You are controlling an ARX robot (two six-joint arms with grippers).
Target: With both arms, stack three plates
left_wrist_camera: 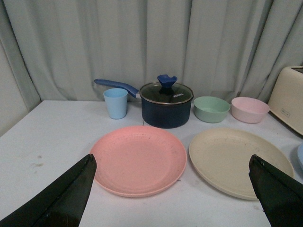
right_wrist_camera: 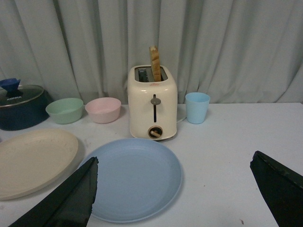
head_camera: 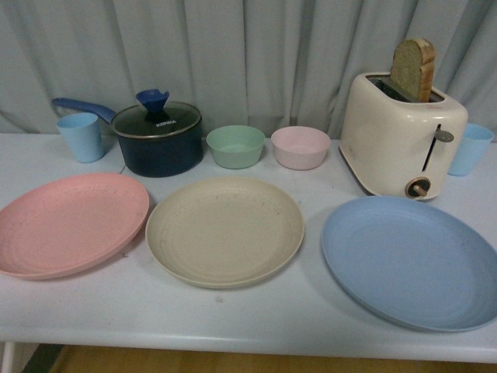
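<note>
Three plates lie side by side on the white table (head_camera: 256, 326): the pink plate (head_camera: 68, 223) at the left, the beige plate (head_camera: 224, 230) in the middle, the blue plate (head_camera: 411, 260) at the right. None overlap. Neither arm shows in the front view. My left gripper (left_wrist_camera: 173, 165) is open and hangs back from the table's front, facing the pink plate (left_wrist_camera: 138, 159) and the beige plate (left_wrist_camera: 236, 160). My right gripper (right_wrist_camera: 174, 165) is open too, with the blue plate (right_wrist_camera: 132, 177) ahead of it and the beige plate (right_wrist_camera: 33, 161) off to one side.
Along the back stand a light blue cup (head_camera: 81, 137), a dark lidded saucepan (head_camera: 158, 137), a green bowl (head_camera: 235, 146), a pink bowl (head_camera: 300, 147), a cream toaster (head_camera: 402, 134) holding a bread slice (head_camera: 412, 68), and another blue cup (head_camera: 468, 148). A curtain hangs behind.
</note>
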